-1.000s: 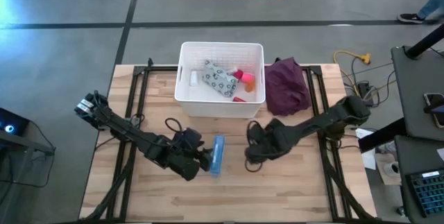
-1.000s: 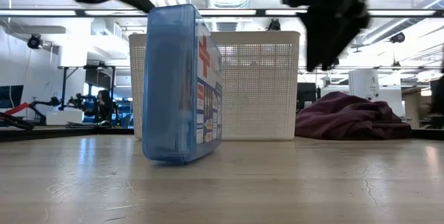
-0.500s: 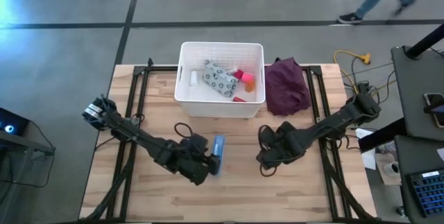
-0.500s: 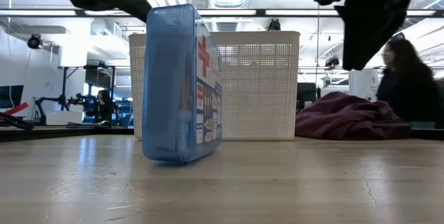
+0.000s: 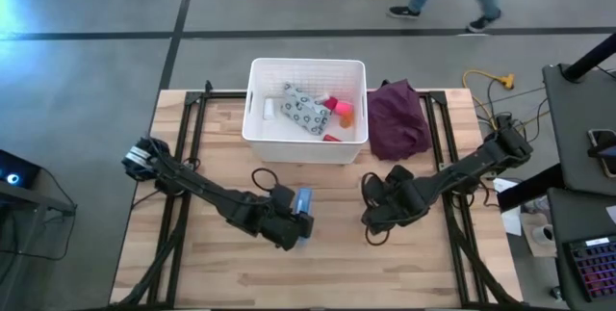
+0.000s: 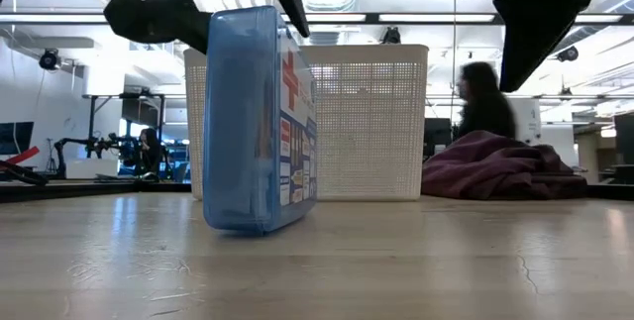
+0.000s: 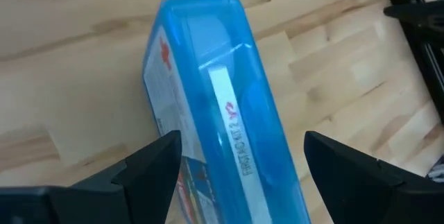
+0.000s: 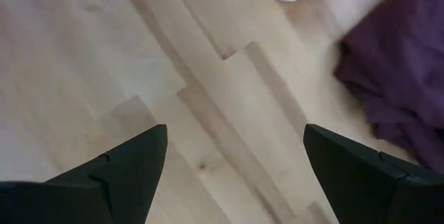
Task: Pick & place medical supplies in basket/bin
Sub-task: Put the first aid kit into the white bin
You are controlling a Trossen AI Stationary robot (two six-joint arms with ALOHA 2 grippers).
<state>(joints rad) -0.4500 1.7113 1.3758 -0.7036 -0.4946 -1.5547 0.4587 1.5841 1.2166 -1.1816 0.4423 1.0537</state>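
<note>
A blue packet with a red cross [image 5: 304, 203] stands on one narrow edge on the wooden table, in front of the white basket [image 5: 258, 109]; it also shows in the low view [image 6: 258, 122]. My left gripper [image 5: 295, 226] is open just above it. In the left wrist view its fingers stand on either side of the packet [image 7: 229, 106], apart from it. My right gripper [image 5: 375, 219] is open and empty over bare table [image 8: 208, 92] to the packet's right. In the basket lie a pale green patterned pouch [image 5: 306, 109], pink and orange pieces [image 5: 339, 110] and a red piece [image 5: 332, 138].
A dark purple cloth [image 5: 399, 118] lies bunched on the table to the right of the basket. Black cables [image 5: 241, 174] trail by each arm. A person [image 6: 480, 97] shows in the room beyond the table. There is bare wood along the near edge.
My left gripper has gone toward the table's right edge and now has a finger on each side of the blue packet's top. My right gripper has gone up and toward the right edge, away from the packet. The packet has stayed standing in place.
</note>
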